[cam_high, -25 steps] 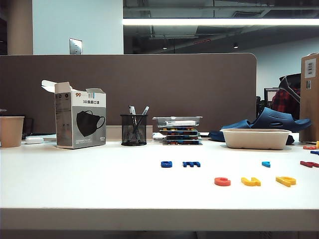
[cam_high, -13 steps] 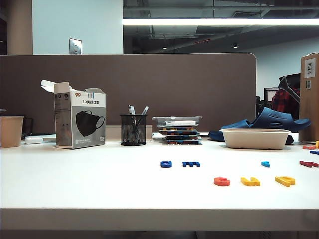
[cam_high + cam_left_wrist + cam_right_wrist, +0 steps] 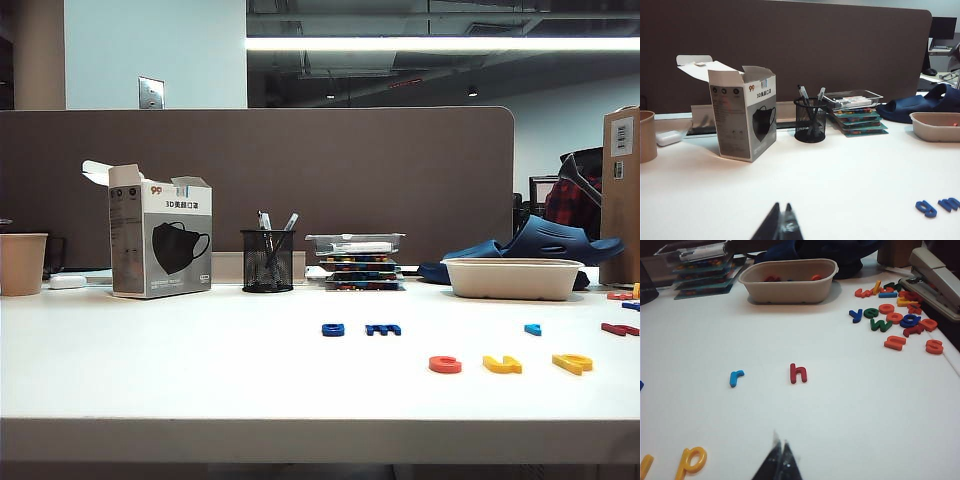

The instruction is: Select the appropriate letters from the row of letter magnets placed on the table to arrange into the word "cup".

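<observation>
On the white table (image 3: pixel 200 360) a red "c" (image 3: pixel 445 364), a yellow "u" (image 3: pixel 502 364) and a yellow "p" (image 3: pixel 572 363) lie side by side near the front edge. Behind them runs the row of letter magnets: two dark blue ones (image 3: pixel 333 329) (image 3: pixel 383 329), a light-blue "r" (image 3: pixel 533 328) and a red "h" (image 3: pixel 620 328). Neither arm shows in the exterior view. My left gripper (image 3: pixel 782 207) is shut and empty, high over bare table, with the dark blue letters (image 3: pixel 926 208) off to one side. My right gripper (image 3: pixel 780 442) is shut and empty, near the "p" (image 3: pixel 690 461).
A mask box (image 3: pixel 160 245), mesh pen cup (image 3: pixel 268 260), stacked trays (image 3: pixel 358 262) and a beige bowl (image 3: pixel 513 277) line the back. A paper cup (image 3: pixel 22 263) stands far left. A heap of loose letters (image 3: pixel 895 315) and a stapler (image 3: pixel 935 275) sit by the right edge.
</observation>
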Tool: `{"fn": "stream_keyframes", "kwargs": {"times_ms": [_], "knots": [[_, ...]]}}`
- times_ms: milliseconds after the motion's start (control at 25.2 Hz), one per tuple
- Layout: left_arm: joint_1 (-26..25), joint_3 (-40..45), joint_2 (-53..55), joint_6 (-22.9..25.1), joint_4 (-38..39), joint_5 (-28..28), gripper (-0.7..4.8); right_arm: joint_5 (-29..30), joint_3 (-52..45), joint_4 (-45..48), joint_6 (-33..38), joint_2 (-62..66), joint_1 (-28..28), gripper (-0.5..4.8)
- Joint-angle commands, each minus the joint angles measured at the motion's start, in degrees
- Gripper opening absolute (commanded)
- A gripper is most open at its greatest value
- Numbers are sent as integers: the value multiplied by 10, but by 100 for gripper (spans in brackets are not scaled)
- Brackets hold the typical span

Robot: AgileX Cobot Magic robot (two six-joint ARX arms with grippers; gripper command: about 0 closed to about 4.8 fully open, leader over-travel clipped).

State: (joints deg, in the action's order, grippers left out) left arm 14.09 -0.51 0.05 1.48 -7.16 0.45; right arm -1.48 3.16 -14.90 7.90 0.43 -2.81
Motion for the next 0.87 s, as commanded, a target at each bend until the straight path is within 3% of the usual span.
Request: {"fn": "stream_keyframes", "kwargs": {"times_ms": [40,874], "knots": [[0,1,0,6,-3,-3,-5,-1,-3,10,-1,-6,0,22],[0,1,0,-17,38,-13,-5,-1,-16,25,-2,-6,1,24]]}}
